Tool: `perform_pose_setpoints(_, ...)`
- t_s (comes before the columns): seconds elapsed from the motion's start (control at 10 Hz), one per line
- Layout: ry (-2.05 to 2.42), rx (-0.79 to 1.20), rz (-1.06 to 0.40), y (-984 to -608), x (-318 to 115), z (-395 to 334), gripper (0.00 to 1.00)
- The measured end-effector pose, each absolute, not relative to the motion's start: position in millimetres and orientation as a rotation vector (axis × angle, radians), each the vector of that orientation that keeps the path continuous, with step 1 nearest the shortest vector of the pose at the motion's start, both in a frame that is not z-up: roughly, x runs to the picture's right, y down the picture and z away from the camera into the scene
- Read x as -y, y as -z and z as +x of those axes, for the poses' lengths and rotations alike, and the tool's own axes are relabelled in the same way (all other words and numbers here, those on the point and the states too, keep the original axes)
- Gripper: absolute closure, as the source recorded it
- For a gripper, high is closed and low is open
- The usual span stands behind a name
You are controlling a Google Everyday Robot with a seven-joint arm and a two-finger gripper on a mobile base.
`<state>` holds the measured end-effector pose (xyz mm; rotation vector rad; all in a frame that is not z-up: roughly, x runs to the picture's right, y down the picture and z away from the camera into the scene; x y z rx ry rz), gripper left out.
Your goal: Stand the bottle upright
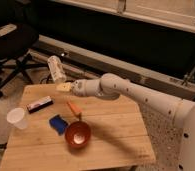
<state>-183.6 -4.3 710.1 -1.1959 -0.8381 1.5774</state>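
The bottle (56, 69), white and cylindrical with dark marks, hangs in the air above the back left edge of the wooden table (111, 135). It is close to upright, leaning a little to the left. My gripper (64, 86) is shut on its lower end, with the white arm reaching in from the right. The bottle touches nothing on the table.
On the table lie a dark flat packet (40, 104), an orange stick-shaped item (73, 107), a blue block (57, 124) and a red-orange bowl (77, 134). A white paper cup (17, 118) stands at the left edge. An office chair (11, 45) stands behind on the left.
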Motion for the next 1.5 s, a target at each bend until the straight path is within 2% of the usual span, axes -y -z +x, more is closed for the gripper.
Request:
perform_pose_setpoints(0.5, -1.596, 0.845, -1.222, -709, 8, -185, 0.88)
perform_pose_setpoints(0.7, -1.715, 0.864, -1.338, -713, 25, -184, 0.88)
perform_pose_setpoints(1.0, -1.923, 0.927, -1.675, -720, 60, -180, 0.88)
perform_pose_setpoints(1.4, -2.044, 1.108, -2.254, -721, 97, -154, 0.88)
perform_pose_setpoints(1.5, -2.055, 1.15, -2.348, -727, 101, -146, 0.88)
